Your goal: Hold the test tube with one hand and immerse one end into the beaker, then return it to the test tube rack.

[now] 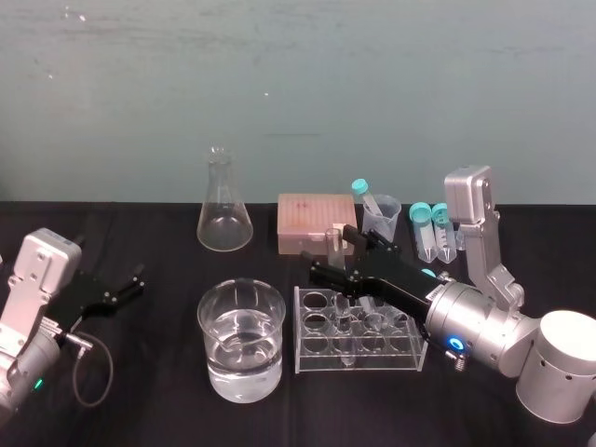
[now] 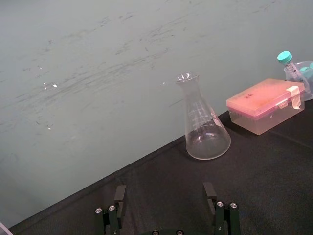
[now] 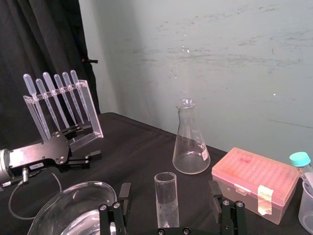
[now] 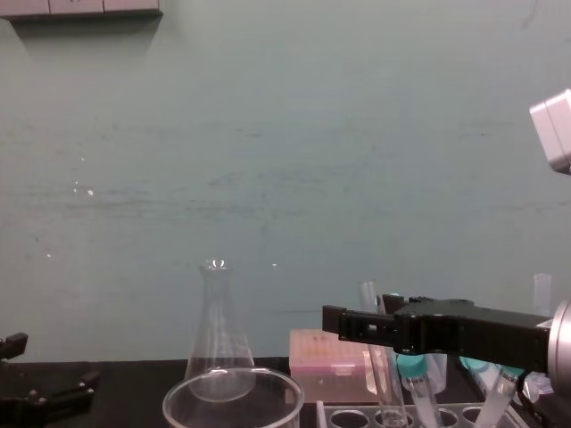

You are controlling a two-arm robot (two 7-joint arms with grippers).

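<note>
Two grippers frame the head view: the right gripper [image 1: 332,253] reaches over the test tube rack [image 1: 402,346] with its jaws spread to either side of the test tube [image 1: 333,240], which stands in the rack, while the left gripper [image 1: 133,282] rests at the tabletop's [image 1: 149,391] left edge, jaws apart and holding nothing. The beaker [image 1: 241,340], partly filled with clear liquid, sits just left of the rack; behind are an Erlenmeyer flask [image 1: 224,209], a pink pipette tip box [image 1: 315,222], a measuring cup [image 1: 383,215] and teal-capped tubes [image 1: 430,233]. In the left wrist view, the left gripper [image 2: 165,192] gapes wide toward the flask [image 2: 203,122] and tip box [image 2: 264,105]. In the right wrist view, the test tube [image 3: 166,198] stands upright between the right gripper's [image 3: 168,191] parted jaws with a gap on each side, the beaker [image 3: 63,208] rim just beside it and a stand of plastic pipettes [image 3: 58,105] beyond. In the chest view, the right gripper [image 4: 357,325] extends across the test tube [image 4: 385,383] above the rack.
</note>
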